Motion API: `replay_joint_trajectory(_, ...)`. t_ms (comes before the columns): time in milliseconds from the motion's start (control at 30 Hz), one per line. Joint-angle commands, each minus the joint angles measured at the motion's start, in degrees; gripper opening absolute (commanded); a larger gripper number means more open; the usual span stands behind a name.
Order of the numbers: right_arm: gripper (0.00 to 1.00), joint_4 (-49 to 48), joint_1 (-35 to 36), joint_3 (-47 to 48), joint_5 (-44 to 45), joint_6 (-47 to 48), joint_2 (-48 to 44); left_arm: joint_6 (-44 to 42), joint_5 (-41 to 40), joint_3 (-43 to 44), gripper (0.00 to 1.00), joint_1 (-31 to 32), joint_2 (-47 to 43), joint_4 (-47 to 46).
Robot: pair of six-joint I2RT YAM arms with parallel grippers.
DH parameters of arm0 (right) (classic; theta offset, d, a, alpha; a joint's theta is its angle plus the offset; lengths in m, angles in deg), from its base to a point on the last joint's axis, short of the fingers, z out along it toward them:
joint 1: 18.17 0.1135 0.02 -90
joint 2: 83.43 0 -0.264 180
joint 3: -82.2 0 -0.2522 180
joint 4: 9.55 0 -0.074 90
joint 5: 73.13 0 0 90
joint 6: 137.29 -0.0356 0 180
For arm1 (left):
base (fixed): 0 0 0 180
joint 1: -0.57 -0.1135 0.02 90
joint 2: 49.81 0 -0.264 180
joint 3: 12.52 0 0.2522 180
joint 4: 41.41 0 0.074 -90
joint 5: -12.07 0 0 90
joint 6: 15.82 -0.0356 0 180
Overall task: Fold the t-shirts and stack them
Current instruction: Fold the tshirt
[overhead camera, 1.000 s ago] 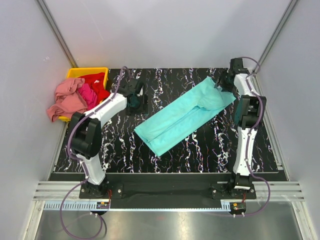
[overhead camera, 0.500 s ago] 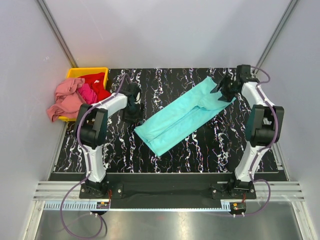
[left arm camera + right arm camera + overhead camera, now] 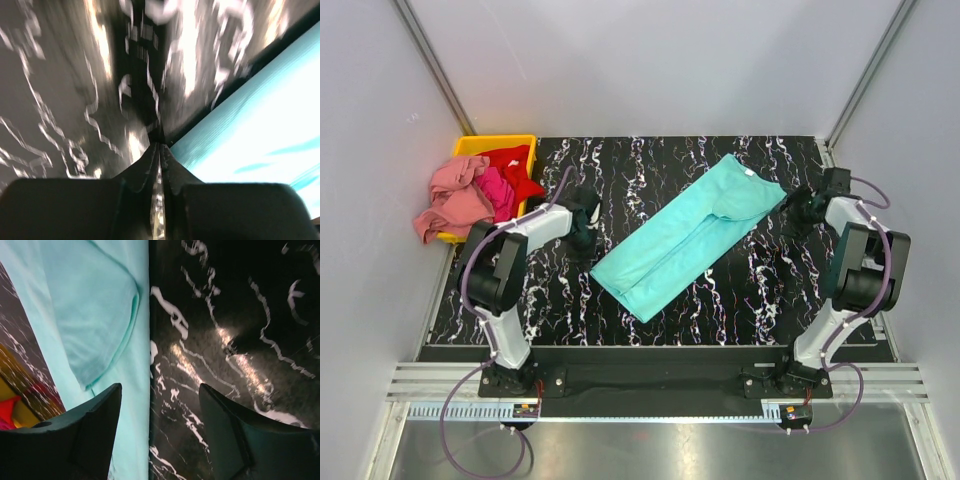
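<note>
Top view: you have the turquoise t-shirt [image 3: 685, 235] lying flat on the table [image 3: 650, 160], folded lengthwise into a long strip. It runs diagonally from the near middle to the far right, neck end farthest away. The pink t-shirt [image 3: 450, 200], magenta t-shirt [image 3: 495, 190] and red t-shirt [image 3: 515, 165] sit crumpled in a yellow bin [image 3: 495, 143] at the far left corner, the pink one spilling over its left rim. The table is black with white marble veining, enclosed by pale grey walls [image 3: 650, 70]. Your left claw [image 3: 582, 215] sits low over the table between the bin and the strip. Your right claw [image 3: 798, 205] is just beside the neck end.

Left wrist view: badly blurred. Your left claw [image 3: 160, 141] has its fingers pressed together over bare table [image 3: 75, 75], with the turquoise cloth edge [image 3: 270, 130] just to its right. The top view cannot confirm this.

Right wrist view: your right claw [image 3: 160, 387] is spread wide, gripping nothing. One finger is over the shirt's edge [image 3: 85, 315] and the other over the table [image 3: 240, 300]. A sleeve fold shows here, with its seam plain. A sliver of yellow and red appears at the lower left.
</note>
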State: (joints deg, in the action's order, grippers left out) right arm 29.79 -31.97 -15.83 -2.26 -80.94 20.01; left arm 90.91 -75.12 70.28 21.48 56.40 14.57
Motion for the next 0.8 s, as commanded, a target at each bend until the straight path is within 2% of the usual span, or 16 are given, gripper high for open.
replay_joint_trajectory(0,0.70,-7.12,-2.28,3.24,-1.51,1.57,0.88,2.16,-4.55,-2.59,0.11,0.63,-4.77,2.34)
replay_joint_trajectory(67,0.69,-8.87,-3.77,5.00,-3.18,1.66,4.13,3.48,-8.84,-1.80,0.31,0.89,-6.36,3.65)
replay_joint_trajectory(100,0.68,-10.97,-4.04,5.62,-4.67,1.66,5.18,4.01,-10.00,-1.19,0.36,0.98,-7.85,4.01)
replay_joint_trajectory(133,0.67,-10.91,-4.13,6.58,-4.33,1.74,7.81,4.27,-10.80,0.12,0.51,1.50,-8.65,4.19)
replay_joint_trajectory(167,0.66,-10.47,-4.39,9.37,-4.07,1.92,9.31,4.36,-11.42,1.00,0.57,1.94,-9.44,4.54)
replay_joint_trajectory(200,0.65,-10.99,-4.48,10.62,-4.59,2.01,10.89,4.01,-10.81,1.88,0.58,2.64,-10.93,4.54)
replay_joint_trajectory(367,0.57,-14.42,-5.53,16.51,-6.53,0.17,18.81,0.94,-9.32,5.76,0.59,13.88,-14.27,1.56)
replay_joint_trajectory(433,0.53,-14.77,-5.71,18.79,-6.53,-0.01,21.00,0.93,-3.47,4.80,0.59,16.26,-15.59,-1.33)
replay_joint_trajectory(567,0.45,-14.77,-6.15,23.54,-7.40,0.86,24.61,1.99,3.41,2.86,0.59,17.50,-16.39,-4.86)
replay_joint_trajectory(600,0.38,-13.99,-6.15,24.95,-8.63,1.04,25.49,2.16,3.95,2.77,0.59,17.68,-16.65,-5.21)
replay_joint_trajectory(633,0.36,-13.46,-6.15,27.92,-9.07,1.22,27.67,2.08,4.66,2.77,0.59,17.76,-16.65,-5.56)
replay_joint_trajectory(767,0.33,-10.56,-6.15,35.74,-11.36,1.39,33.57,2.52,5.19,3.74,0.59,17.77,-16.83,-5.74)
